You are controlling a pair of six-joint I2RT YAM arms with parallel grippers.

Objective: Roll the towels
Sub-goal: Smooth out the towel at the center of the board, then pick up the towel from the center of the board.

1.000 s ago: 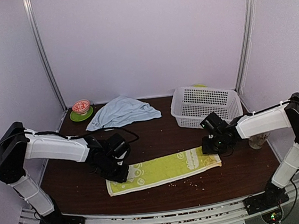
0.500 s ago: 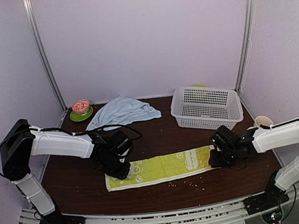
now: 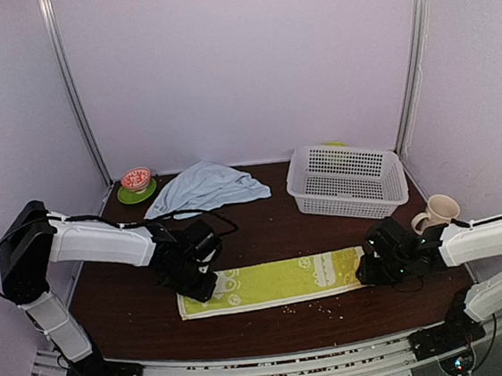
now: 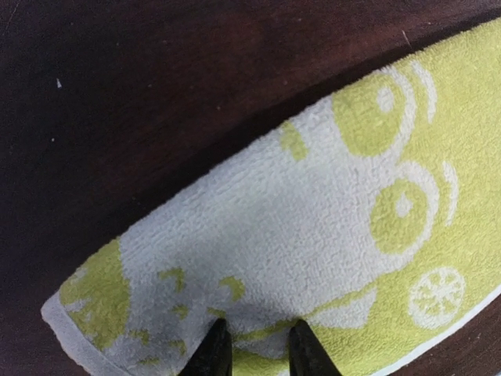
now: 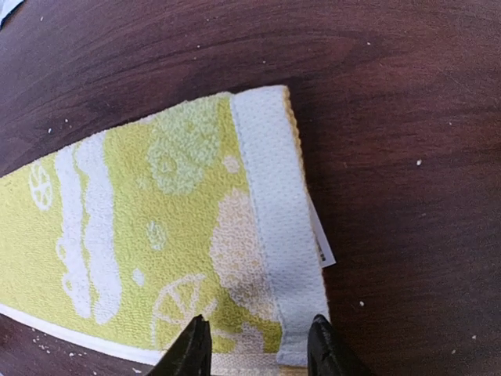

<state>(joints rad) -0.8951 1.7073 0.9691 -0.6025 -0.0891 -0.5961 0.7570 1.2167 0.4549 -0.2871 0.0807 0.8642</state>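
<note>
The lime-green towel lies flat as a long strip across the near part of the table, laid out so it can be rolled from one end. The left claw rests on its left end, jaws a narrow slit apart, pinching nothing. The right claw straddles the right hem, half open and empty, probably to steady that end. The pale-blue towel lies crumpled at the far left, well apart

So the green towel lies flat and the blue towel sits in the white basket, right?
No. The top view shows the blue towel bunched on the table left of the white basket, not in it. The green towel does lie flat.
</note>
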